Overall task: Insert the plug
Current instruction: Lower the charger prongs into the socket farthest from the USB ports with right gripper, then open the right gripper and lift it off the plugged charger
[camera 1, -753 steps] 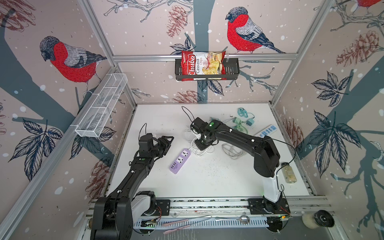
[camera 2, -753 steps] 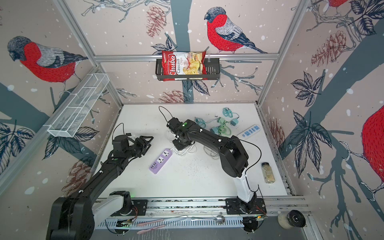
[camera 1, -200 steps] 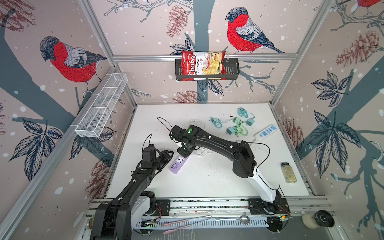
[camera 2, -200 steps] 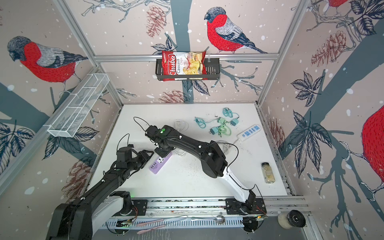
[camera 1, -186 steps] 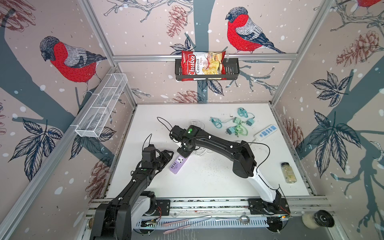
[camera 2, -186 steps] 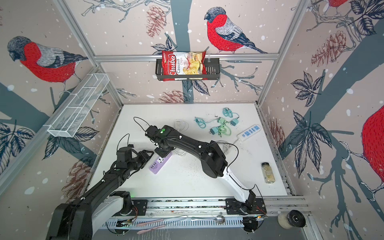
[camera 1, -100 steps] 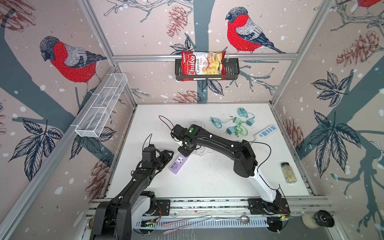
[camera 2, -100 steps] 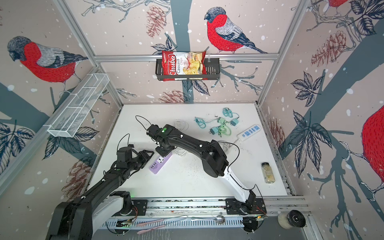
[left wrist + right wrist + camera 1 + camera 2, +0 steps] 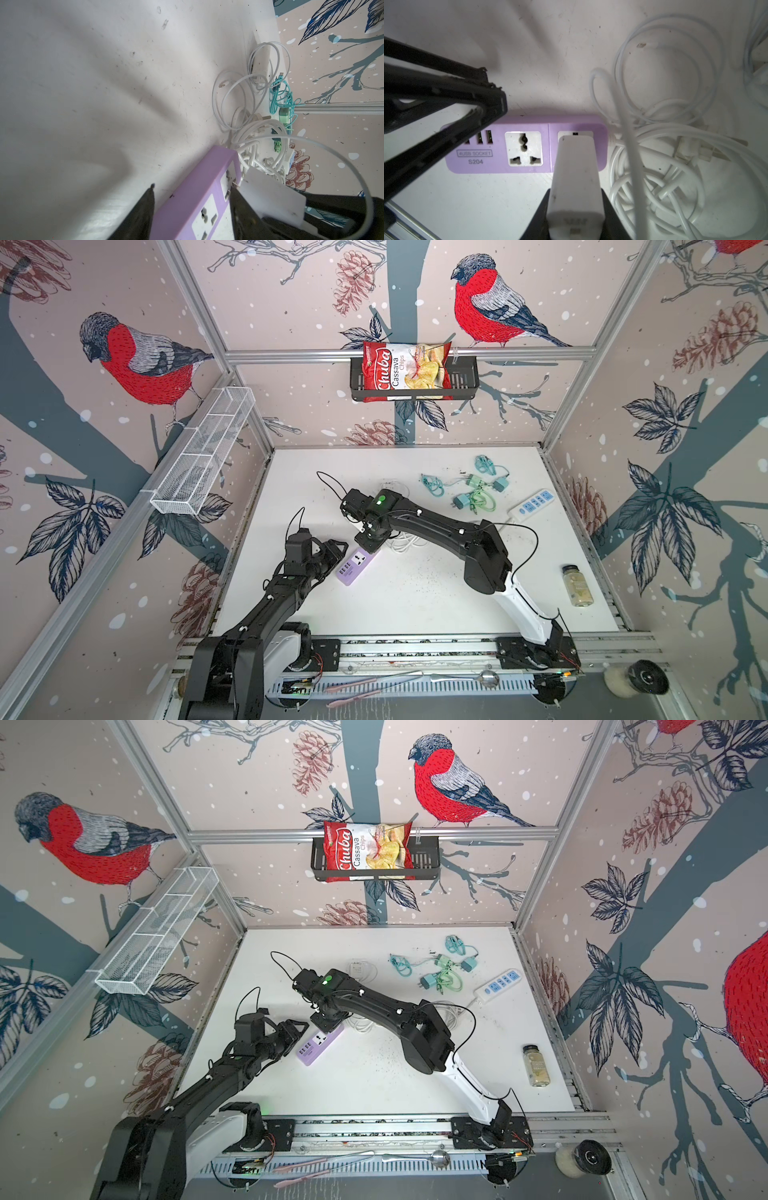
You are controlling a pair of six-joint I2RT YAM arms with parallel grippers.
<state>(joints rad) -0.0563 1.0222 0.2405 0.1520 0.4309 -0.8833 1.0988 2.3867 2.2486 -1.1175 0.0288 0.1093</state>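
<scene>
On the white table (image 9: 415, 605), left of centre in both top views, your plug (image 9: 575, 166) tilts with its prongs at the end socket of the purple strip (image 9: 356, 566), not yet seated. Your right gripper (image 9: 575, 199) clamps it. Your left gripper (image 9: 193, 187) straddles the strip's USB end; you can't tell whether it presses.

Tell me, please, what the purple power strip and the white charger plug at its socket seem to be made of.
The purple power strip is probably moulded hard plastic with a smooth satin finish, going by its crisp edges and printed lettering. The white charger plug is likely hard plastic too, matte and slightly scuffed, with dark specks on its face.
</scene>
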